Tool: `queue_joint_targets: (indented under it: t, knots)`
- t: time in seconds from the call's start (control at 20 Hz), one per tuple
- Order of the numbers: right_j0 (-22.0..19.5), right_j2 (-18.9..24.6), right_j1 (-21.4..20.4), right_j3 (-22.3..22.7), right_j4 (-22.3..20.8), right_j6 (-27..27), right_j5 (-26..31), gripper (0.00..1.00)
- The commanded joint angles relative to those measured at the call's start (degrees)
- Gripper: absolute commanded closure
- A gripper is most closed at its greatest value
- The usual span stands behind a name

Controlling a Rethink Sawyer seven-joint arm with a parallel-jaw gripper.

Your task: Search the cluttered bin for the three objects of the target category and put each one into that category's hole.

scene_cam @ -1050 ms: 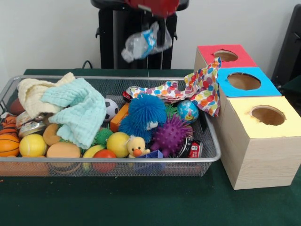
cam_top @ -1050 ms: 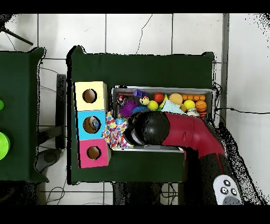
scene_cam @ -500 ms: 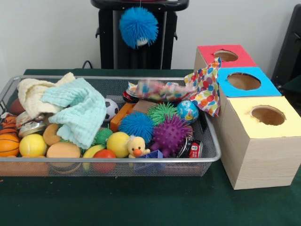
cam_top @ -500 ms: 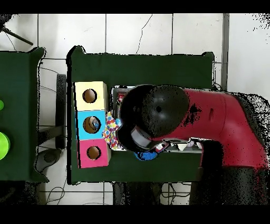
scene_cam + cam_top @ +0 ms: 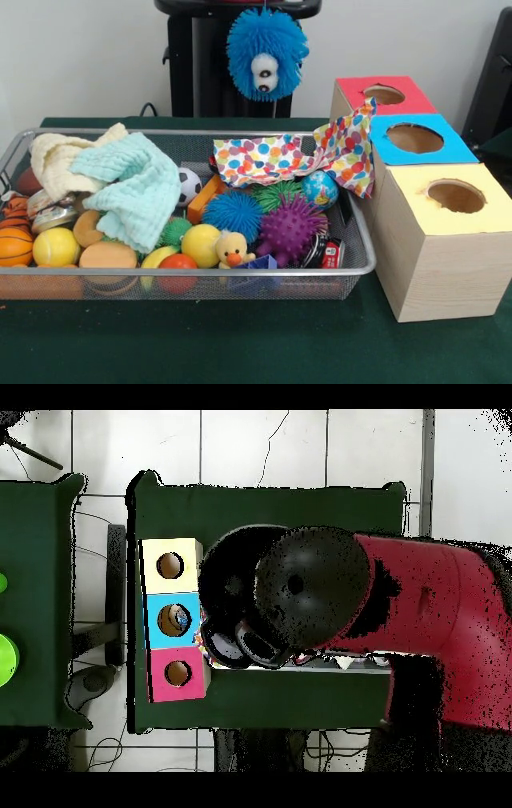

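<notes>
Blue fuzzy toy (image 5: 266,53) now higher, above polka-dot cloth (image 5: 276,156).

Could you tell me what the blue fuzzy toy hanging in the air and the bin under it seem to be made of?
The blue fuzzy toy looks like soft rubber: thin floppy strands all round, two plastic-looking eyes. The bin looks like silver wire mesh with a smooth metal rim; the toys show through its wall.

Bin (image 5: 240,284): silvery wire mesh, metal rim. Boxes (image 5: 448,272): pale wood grain with matt coloured paper tops. Blue puffer toy (image 5: 266,50): soft rubbery filaments. Towel (image 5: 132,192): waffle-textured cloth. Polka-dot cloth (image 5: 272,156): thin printed fabric. Table cover (image 5: 240,344): matt green felt.
</notes>
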Motion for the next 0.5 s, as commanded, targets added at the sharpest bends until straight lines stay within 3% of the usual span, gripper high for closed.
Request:
queue_joint_targets:
  t: [0.05, 0.35, 0.5]
  knots:
    - [-2.02, 0.82, -0.49, 18.34, 2.81, -12.92, -21.47, 1.0]
    - [-6.37, 3.74, 2.72, 29.37, 4.48, -16.26, -41.04, 1.0]
    - [-8.09, 5.5, 5.09, 31.39, 2.28, -15.03, -47.59, 1.0]
